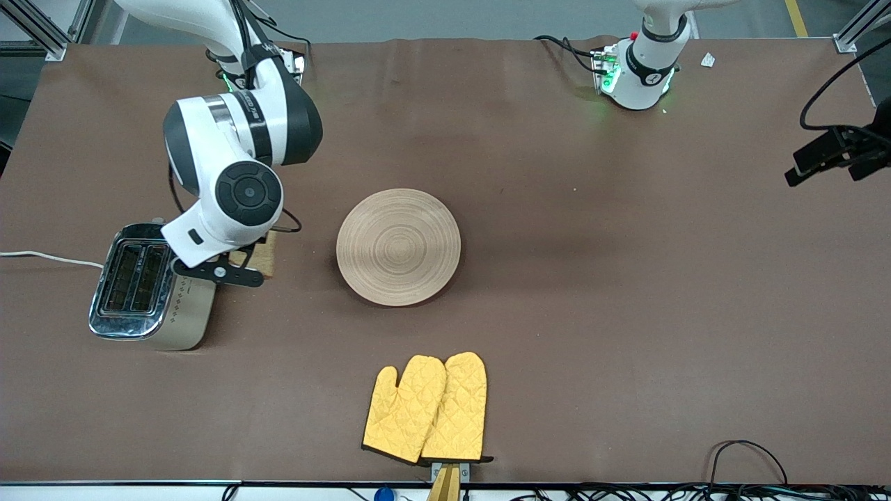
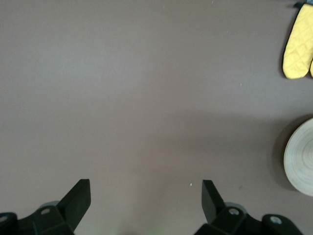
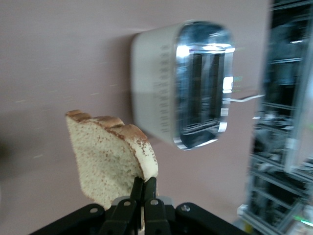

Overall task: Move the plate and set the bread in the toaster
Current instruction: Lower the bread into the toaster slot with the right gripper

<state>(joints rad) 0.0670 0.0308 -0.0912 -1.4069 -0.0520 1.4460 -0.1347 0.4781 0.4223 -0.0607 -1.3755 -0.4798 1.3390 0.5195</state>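
The wooden plate (image 1: 398, 247) lies empty at the table's middle; its rim also shows in the left wrist view (image 2: 299, 157). The cream toaster (image 1: 150, 289) with a chrome top stands toward the right arm's end, both slots empty; it also shows in the right wrist view (image 3: 195, 83). My right gripper (image 1: 233, 270) is shut on the bread slice (image 3: 105, 161) by one edge. It holds the slice (image 1: 264, 256) over the table beside the toaster, on the plate's side. My left gripper (image 2: 145, 182) is open and empty over bare table; it shows at the right edge of the front view.
A pair of yellow oven mitts (image 1: 428, 407) lies near the table's front edge, nearer the camera than the plate; they also show in the left wrist view (image 2: 298, 44). The toaster's white cord (image 1: 42, 257) runs off the table's end.
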